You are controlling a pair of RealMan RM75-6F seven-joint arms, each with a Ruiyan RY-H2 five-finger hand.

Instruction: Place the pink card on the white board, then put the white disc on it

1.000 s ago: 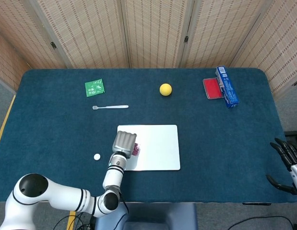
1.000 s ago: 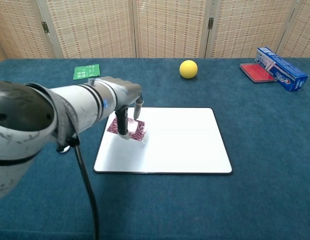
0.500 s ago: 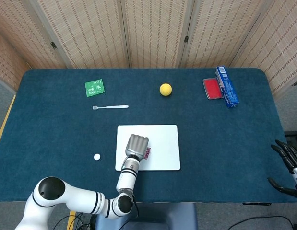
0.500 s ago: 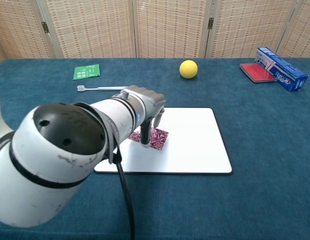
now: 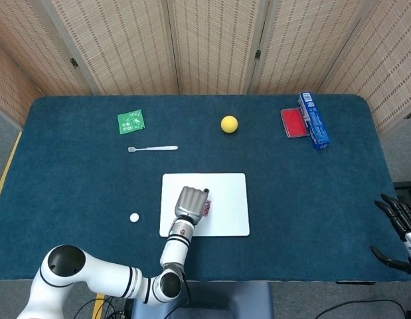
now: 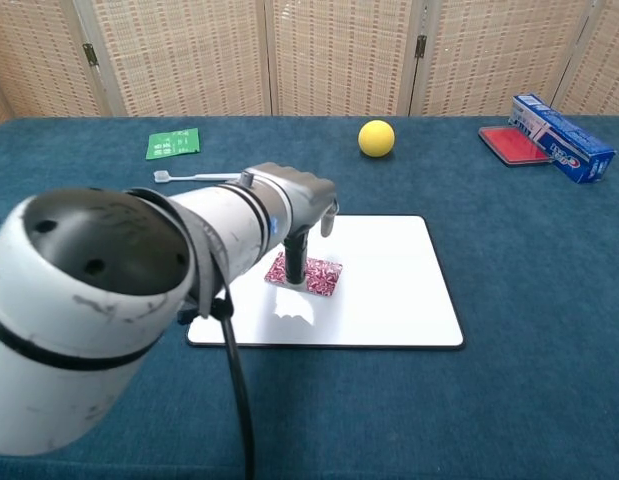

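Note:
The white board (image 5: 228, 196) (image 6: 389, 285) lies in the middle of the blue table. My left hand (image 5: 190, 203) (image 6: 299, 212) hangs over the board's left half, fingers pointing down. One fingertip presses on the pink patterned card (image 5: 206, 209) (image 6: 311, 274), which sits low and nearly flat on the board. Whether the card rests fully on the board I cannot tell. The small white disc (image 5: 134, 217) lies on the cloth left of the board; my arm hides it in the chest view. My right hand (image 5: 396, 222) stays at the table's right edge, fingers spread and holding nothing.
Behind the board lie a white toothbrush (image 5: 153, 149) (image 6: 194, 177), a green card (image 5: 131, 121) (image 6: 173, 143) and a yellow ball (image 5: 229, 123) (image 6: 376, 138). A red pad (image 5: 293, 123) and a blue box (image 5: 314, 119) (image 6: 561, 123) sit at the back right.
My left hand has slid the pink card rightward from the board's left edge toward its middle. The right hand has not moved.

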